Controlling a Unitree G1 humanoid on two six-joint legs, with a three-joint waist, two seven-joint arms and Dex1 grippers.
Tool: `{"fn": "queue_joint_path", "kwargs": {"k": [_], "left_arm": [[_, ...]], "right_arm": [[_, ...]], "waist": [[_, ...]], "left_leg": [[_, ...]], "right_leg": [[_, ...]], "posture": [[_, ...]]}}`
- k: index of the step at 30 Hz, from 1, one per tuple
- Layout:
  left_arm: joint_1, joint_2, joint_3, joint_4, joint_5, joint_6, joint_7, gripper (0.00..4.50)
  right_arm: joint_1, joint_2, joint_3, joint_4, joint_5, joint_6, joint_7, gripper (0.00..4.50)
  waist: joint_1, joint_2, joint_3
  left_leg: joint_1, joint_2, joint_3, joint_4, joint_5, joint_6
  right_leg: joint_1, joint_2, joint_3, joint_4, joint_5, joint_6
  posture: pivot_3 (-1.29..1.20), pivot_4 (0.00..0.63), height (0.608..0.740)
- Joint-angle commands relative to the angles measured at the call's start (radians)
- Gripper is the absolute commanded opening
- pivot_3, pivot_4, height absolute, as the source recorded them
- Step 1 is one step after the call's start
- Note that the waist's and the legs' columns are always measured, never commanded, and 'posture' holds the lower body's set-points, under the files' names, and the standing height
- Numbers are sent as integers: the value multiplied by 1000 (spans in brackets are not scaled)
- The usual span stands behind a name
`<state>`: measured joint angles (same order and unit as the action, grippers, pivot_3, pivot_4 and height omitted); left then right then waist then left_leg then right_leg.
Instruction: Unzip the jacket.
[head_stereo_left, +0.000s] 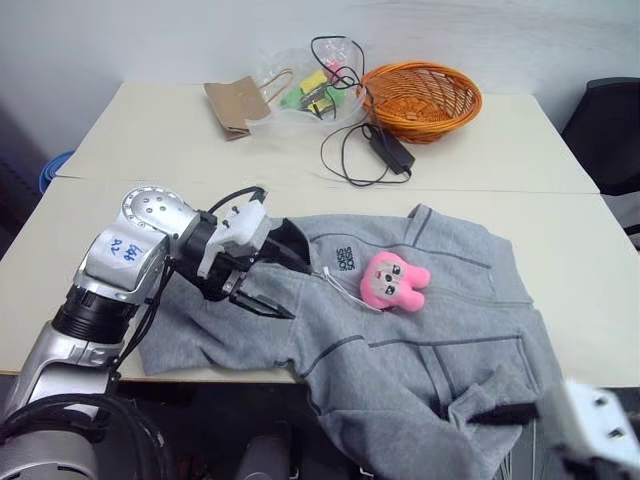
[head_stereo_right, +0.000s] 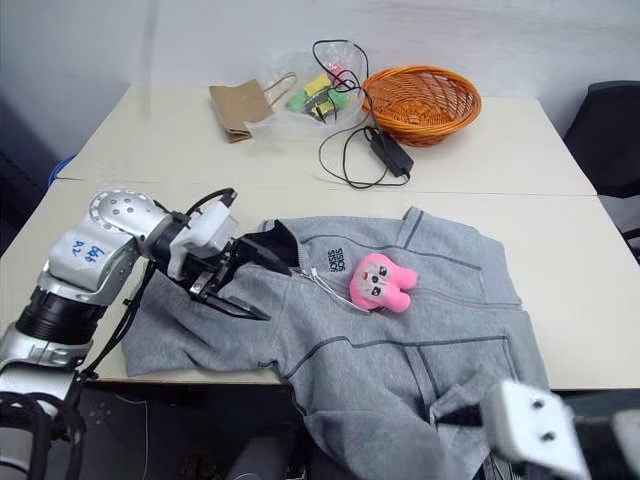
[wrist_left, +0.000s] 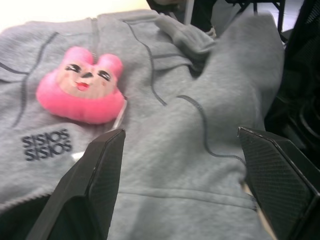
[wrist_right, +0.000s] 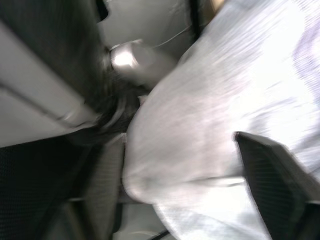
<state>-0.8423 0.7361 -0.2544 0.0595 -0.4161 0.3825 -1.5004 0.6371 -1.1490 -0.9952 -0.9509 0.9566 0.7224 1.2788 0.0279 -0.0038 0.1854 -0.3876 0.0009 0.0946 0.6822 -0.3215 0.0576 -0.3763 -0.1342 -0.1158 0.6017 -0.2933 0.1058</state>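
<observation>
Cream table (head_stereo_left: 560, 250), two tops butted together, seam running across. Light grey fleece jacket (head_stereo_left: 420, 340) lies spread on the near top, hem end drooping over the front edge, stand-up collar toward the left claw; dark seam lines, dark lining visible at the collar. Chest logo (wrist_left: 46, 145) reads "SISIOS" twice, stacked, sharp in the left wrist view, tiny in the head views. Orange wicker basket (head_stereo_left: 422, 98) at the far side, clear plastic bag (head_stereo_left: 300, 92) of green and yellow bits beside it, contents hard to make out, brown paper bag (head_stereo_left: 230, 107) next to that, black cable with adapter (head_stereo_left: 388, 148) trailing toward the jacket. Pink plush toy (head_stereo_left: 393, 281) sits on the jacket chest just beside the logo, white cord under it. Left claw (head_stereo_left: 268, 280) over the collar area, fingers (wrist_left: 100, 185) spread wide, released, gripping nothing. Right claw (wrist_right: 180, 180) seen in its wrist view, blurred, fingers apart over grey fabric, nothing clamped; in the head views its arm is cut off at the lower corner.
</observation>
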Motion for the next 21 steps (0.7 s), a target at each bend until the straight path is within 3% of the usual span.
{"fn": "queue_joint_path", "kwargs": {"k": [1, 2, 5, 8, 11, 14, 18, 21], "left_arm": [[-65, -37, 6, 62, 38, -49, -8, 3771], [-77, -48, 5, 82, 47, -61, -7, 3771], [-118, -96, -15, 176, 117, -143, 12, 3771], [-139, -124, -39, 264, 188, -241, 4, 3771], [-156, -148, -57, 348, 240, -324, -5, 3771], [-172, -174, -71, 428, 274, -374, -9, 3771], [-182, -202, -76, 479, 293, -403, -17, 3771], [-188, -217, -81, 515, 313, -441, -6, 3771]], "right_arm": [[-168, -64, 26, 113, 69, 3, -96, 4464], [-221, -80, 69, 138, 59, 1, -134, 4464], [-463, -133, 401, 232, -138, -99, -313, 4464], [-732, -60, 737, 303, -298, -121, -432, 4464], [-916, 43, 942, 360, -410, -112, -478, 4464], [-1046, 144, 1070, 423, -485, -86, -517, 4464], [-1098, 219, 1146, 479, -540, -76, -530, 4464], [-1110, 252, 1173, 509, -566, -63, -532, 3836]], "waist": [[0, 0, 0], [-2, 0, 0], [-6, 1, 1], [-11, 1, 1], [-11, 2, 1], [-9, 2, 2], [-2, 2, 2], [0, 2, 2]], "left_leg": [[-1, 0, 0, 0, 0, 0], [0, 0, 0, 0, 0, 0], [-1, 0, 0, -1, -1, -1], [-4, -1, 1, 0, 0, -2], [-11, -3, 2, 1, 2, -2], [-19, -4, 4, 2, 6, -1], [-20, -6, 5, 2, 8, 3], [-20, -8, 4, 4, 10, 6]], "right_leg": [[0, -1, 0, -1, 0, 0], [0, -1, 0, -1, 0, 0], [-1, -1, -1, -2, 0, -1], [-5, -1, -1, -2, 0, -1], [-12, 0, -2, 0, 0, -1], [-20, 5, -9, 9, 0, 0], [-20, 4, -13, 11, 1, 2], [-17, 1, -13, 10, 3, 6]], "posture": [[0, 150, 740], [0, 150, 740], [0, 150, 740], [0, 150, 740], [0, 150, 740], [0, 150, 740], [0, 150, 740], [0, 150, 740]]}}
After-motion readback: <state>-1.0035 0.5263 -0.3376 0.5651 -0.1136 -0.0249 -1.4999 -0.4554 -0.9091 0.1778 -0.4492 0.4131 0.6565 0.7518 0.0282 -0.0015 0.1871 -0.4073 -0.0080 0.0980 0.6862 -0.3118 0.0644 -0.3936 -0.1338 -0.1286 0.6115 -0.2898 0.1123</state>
